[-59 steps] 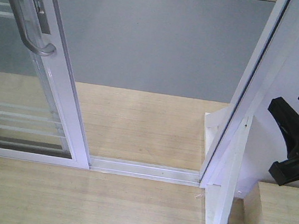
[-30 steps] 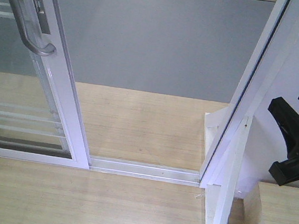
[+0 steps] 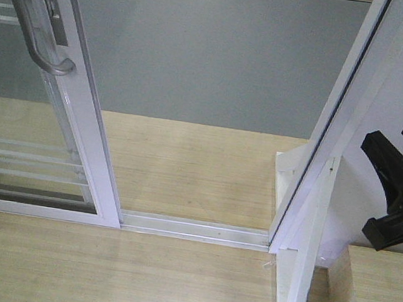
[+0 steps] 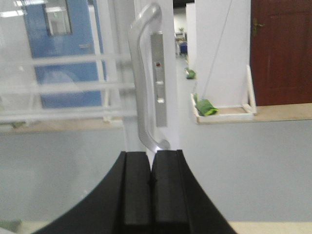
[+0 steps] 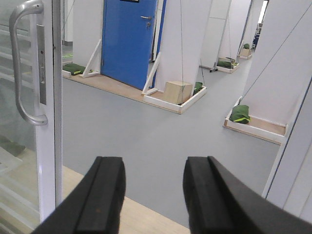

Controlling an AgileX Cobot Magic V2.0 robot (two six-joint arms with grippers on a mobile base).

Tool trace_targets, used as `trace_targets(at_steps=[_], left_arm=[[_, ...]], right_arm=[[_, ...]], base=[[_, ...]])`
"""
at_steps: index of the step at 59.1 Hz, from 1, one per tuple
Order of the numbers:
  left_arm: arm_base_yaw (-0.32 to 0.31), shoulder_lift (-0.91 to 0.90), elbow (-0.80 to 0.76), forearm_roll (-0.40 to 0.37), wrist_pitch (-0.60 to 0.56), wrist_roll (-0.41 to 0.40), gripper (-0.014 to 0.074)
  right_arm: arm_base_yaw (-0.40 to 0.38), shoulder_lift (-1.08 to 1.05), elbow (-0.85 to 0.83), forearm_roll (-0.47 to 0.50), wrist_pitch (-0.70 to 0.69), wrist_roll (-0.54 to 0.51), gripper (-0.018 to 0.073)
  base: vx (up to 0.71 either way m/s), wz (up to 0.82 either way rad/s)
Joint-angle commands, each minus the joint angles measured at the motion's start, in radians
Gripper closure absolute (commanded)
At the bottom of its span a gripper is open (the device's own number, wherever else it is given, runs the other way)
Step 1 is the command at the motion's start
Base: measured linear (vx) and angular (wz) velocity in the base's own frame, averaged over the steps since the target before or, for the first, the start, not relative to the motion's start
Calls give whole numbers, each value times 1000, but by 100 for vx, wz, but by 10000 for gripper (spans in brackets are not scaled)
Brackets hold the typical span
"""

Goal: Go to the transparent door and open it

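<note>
The transparent door (image 3: 70, 103) stands at the left of the front view, a white-framed glass panel with thin white bars and a curved grey handle (image 3: 35, 28). The doorway beside it is open down to the floor track (image 3: 194, 229). In the left wrist view my left gripper (image 4: 151, 153) is shut and empty, its tips just below the lower end of the handle (image 4: 141, 83). My right gripper (image 5: 153, 168) is open and empty, facing the open doorway, with the door's handle (image 5: 22, 68) at its far left. It also shows at the right of the front view (image 3: 373, 187).
A white door frame post (image 3: 331, 135) bounds the opening on the right. A wooden ledge (image 3: 381, 290) sits at the lower right. Beyond the doorway lie grey floor (image 5: 161, 131), a blue door (image 5: 129, 41) and white partitions with wooden bases (image 5: 178, 92).
</note>
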Motion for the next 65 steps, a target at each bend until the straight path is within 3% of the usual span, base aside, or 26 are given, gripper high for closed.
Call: trace_targets(at_steps=[1,51,57,65], left_arm=[[-31,7,31,-66,-35,3,603],[-40,9,30,-86,-32,2,603],[-40,9,30,-86,-32,2,603],[-40,9,30,-86,-32,2,603]], right_arm=[[-2,7,-28,-4,-70,-9,191],[-2,0,-28,-5,-93,-8,207],[-3,-26,-28,-39,-91,-9,307],[-56,-92,-28,-210,-58,38,571]], base=[[0,0],[0,0],[0,0],[0,0]])
